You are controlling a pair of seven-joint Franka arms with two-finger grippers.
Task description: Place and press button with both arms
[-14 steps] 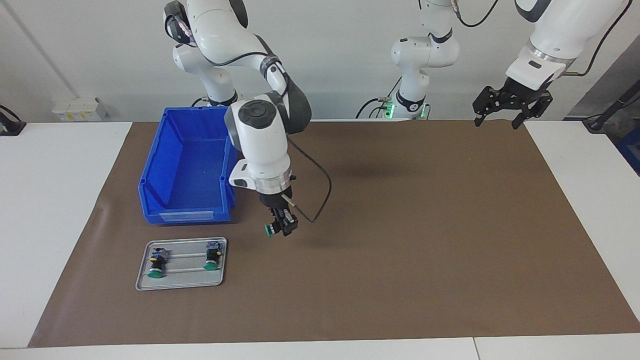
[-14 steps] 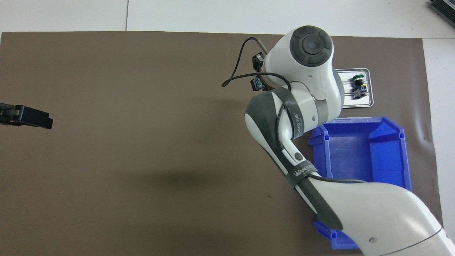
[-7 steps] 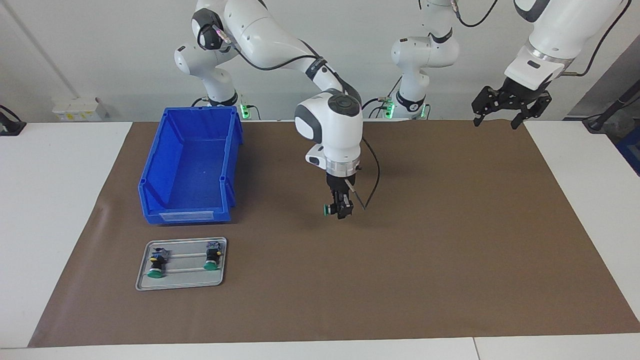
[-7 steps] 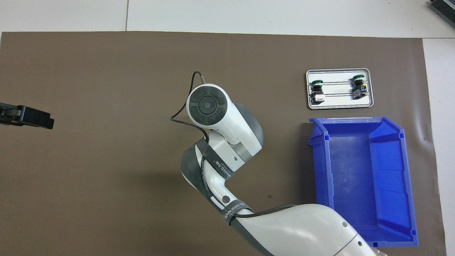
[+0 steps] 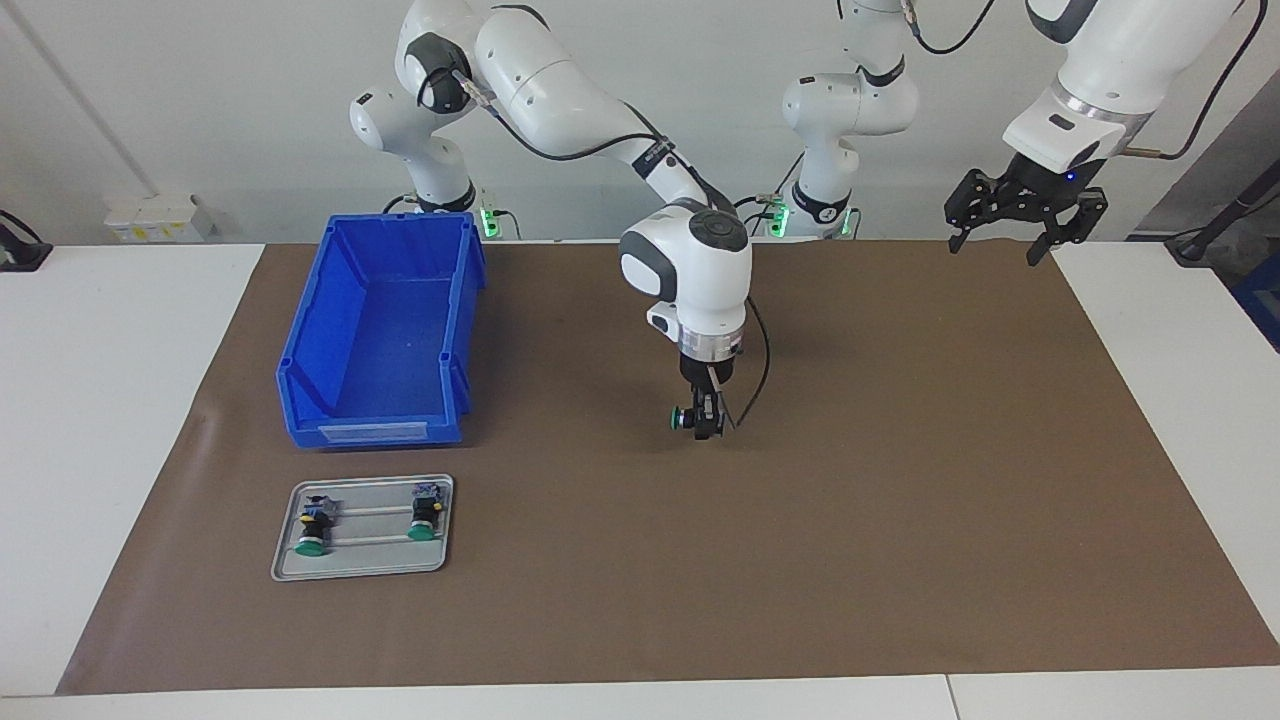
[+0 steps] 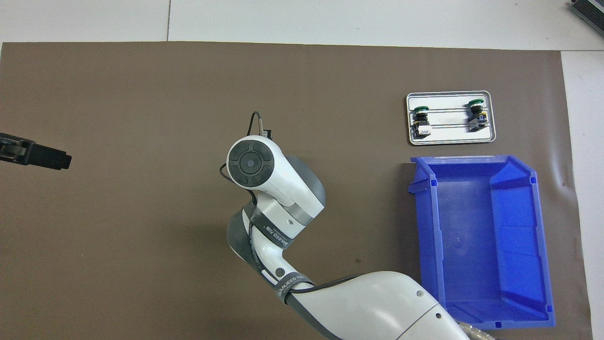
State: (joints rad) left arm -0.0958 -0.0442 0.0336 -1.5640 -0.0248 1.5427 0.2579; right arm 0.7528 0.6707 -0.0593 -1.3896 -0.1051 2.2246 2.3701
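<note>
White right arm (image 5: 690, 270) bent, hand (image 5: 704, 424) downward

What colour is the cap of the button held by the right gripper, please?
Green; the button in the right gripper shows best in the facing view.

Pale wall (image 5: 200, 100), white table (image 5: 100, 420), brown mat (image 5: 900, 520).

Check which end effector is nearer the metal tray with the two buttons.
Right. The right end effector holds a button above mid-mat, moving away from the tray. The left end effector waits open above the mat's corner at the left arm's end.
</note>
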